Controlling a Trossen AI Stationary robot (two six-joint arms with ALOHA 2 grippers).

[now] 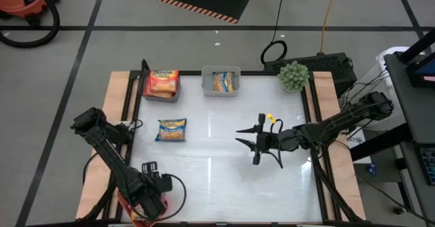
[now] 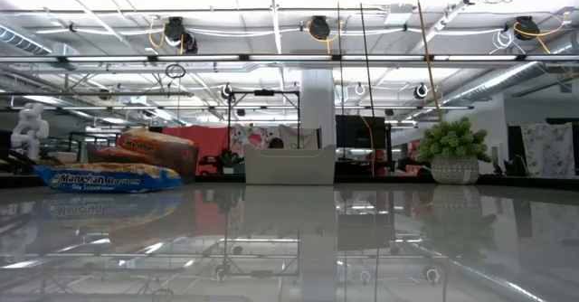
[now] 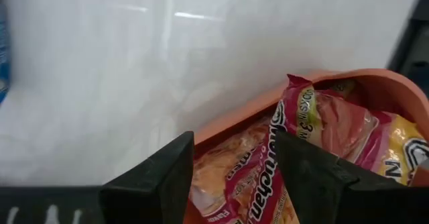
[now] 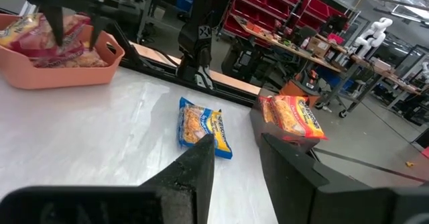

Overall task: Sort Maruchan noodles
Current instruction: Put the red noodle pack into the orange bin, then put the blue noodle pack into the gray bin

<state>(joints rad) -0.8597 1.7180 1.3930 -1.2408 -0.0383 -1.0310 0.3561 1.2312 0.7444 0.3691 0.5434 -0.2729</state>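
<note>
1. Left end effector [image 3: 231, 177] is hovering over the salmon bin [image 3: 375, 80] at the near left corner of the worktop [image 1: 217, 152], its fingers spread and gripping nothing; pink noodle packets [image 3: 335, 127] are lying in the bin right beneath them.
2. Right end effector [image 1: 257, 144] is hanging above the middle right of the worktop, fingers parted and empty, facing the blue noodle packet [image 1: 171, 130].
3. That blue noodle packet is lying loose on the left half of the surface, well apart from every bin; it looks like the one piece not yet sorted.
4. Orange noodle packets [image 1: 161, 83] are piled in the bin at the far left, and another blue packet is sitting in the grey bin [image 1: 221, 81] at the far middle.
5. Risk, as a judgement: the loose packet is flat and slick on a glossy, reflective top, so fingers coming down on it could skid it away or pinch only the wrapper edge and drop it short of its bin.
6. The left fingers could also snag a pink packet while lifting out of the bin.
7. A small potted plant [image 1: 293, 75] is standing at the far right corner; beyond the worktop a workshop with red shelving and bright ceiling lights is showing.
</note>
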